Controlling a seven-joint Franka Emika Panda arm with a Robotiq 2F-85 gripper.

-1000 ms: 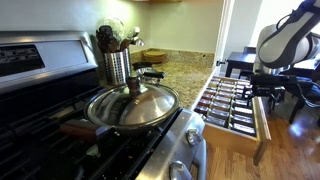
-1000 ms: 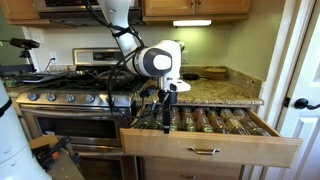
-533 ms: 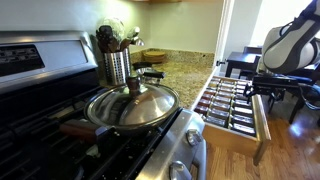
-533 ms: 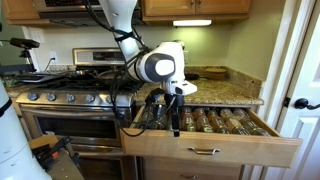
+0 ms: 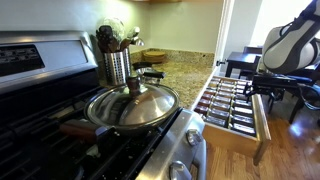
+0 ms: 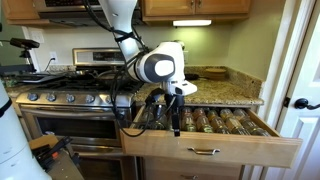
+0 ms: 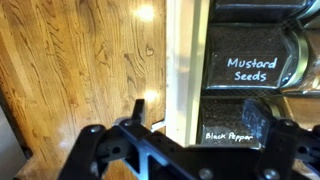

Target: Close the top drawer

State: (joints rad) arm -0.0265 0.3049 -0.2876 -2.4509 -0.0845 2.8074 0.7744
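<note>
Closing meant a straight shove on the top drawer (image 6: 210, 147), which stood pulled well out below the counter (image 6: 228, 92), lower right of frame, packed with spice jars (image 6: 215, 121). The gripper (image 6: 176, 126) hung just above the drawer's front panel, left of its handle (image 6: 205, 152). My call: drop lower so a finger bears flat on the panel, push square toward the cabinet and keep the push level, since an off-centre push could rack the drawer. Keep clear of the jar tops.

In both exterior views the jaws were too small to read. Only the wrist view settled it: jaws apart, one finger (image 7: 138, 110) over the wood floor (image 7: 80, 60), the other over the jars, panel edge (image 7: 185, 60) between them. It also gave the labels, Mustard Seeds (image 7: 250, 68) at upper right and Black Pepper (image 7: 228, 134) below. An exterior view alone showed the lidded pan (image 5: 132, 105) on the stove (image 5: 60, 130), left of frame.
</note>
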